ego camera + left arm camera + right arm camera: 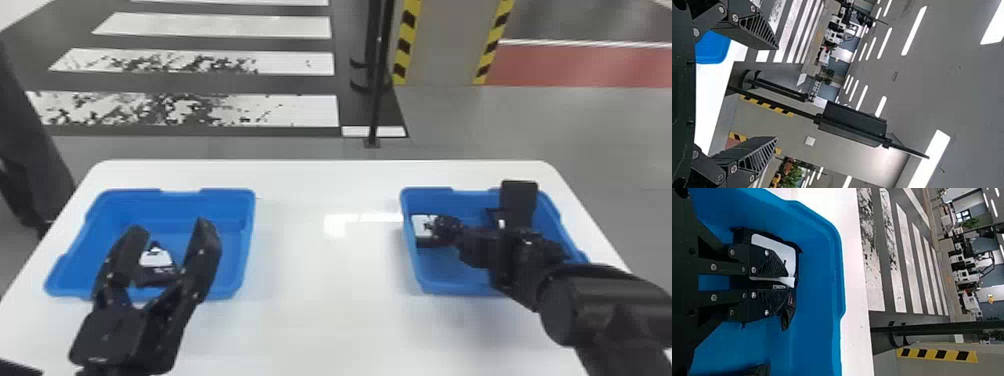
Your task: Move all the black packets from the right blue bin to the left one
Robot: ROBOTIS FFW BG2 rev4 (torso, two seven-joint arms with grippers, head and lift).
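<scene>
- Right hand [440,228]: reaches down into the right blue bin [425,190]; fingers [772,266] drawn nearly together, pinching a black packet [424,226].
- The pinched packet: white label facing up, protruding past the fingertips in the right wrist view; a dark corner hangs out beside one finger.
- Second dark item [760,370]: inside the same bin, apart from the right hand; partly seen, cannot tell if it is a packet.
- Left hand [171,226]: parked at the left blue bin [227,192]; fingers wide apart, nothing held.
- Packet in the left bin [155,272]: from my head view, appears between the left hand's spread fingers, label up.
- Both bins rest on the white counter [320,300].
</scene>
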